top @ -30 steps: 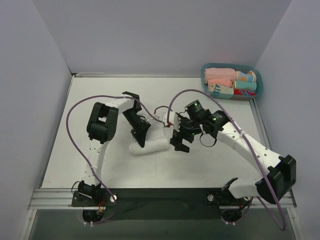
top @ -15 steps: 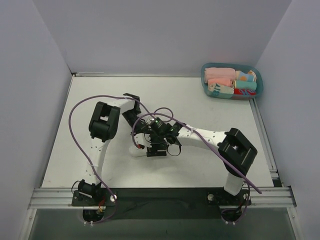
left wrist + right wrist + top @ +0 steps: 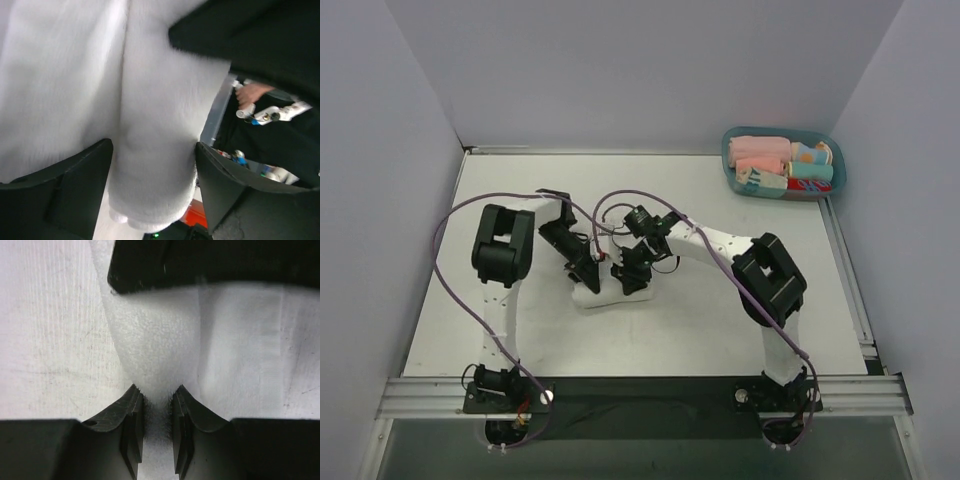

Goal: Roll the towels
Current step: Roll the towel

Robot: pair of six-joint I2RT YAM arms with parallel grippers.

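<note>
A white towel (image 3: 603, 297), partly rolled, lies on the table's middle, mostly hidden under both grippers. My left gripper (image 3: 585, 276) is at its left end. In the left wrist view the roll (image 3: 150, 100) fills the gap of that gripper (image 3: 153, 145), whose fingers (image 3: 70, 185) stand wide apart on either side of it. My right gripper (image 3: 628, 280) is just to the right, almost touching the left one. In the right wrist view the right gripper (image 3: 156, 390) is pinched shut on a fold of the towel (image 3: 165, 340).
A teal basket (image 3: 828, 140) holding several rolled coloured towels sits at the far right corner. Walls close the table at the back and on both sides. Purple cables loop above both arms. The left gripper's black body (image 3: 200, 260) crosses the top of the right wrist view.
The right arm swung left across the table to the towel and its jaws closed on a fold. The left gripper's fingers spread wide around the roll, and its arm shifted slightly left.
</note>
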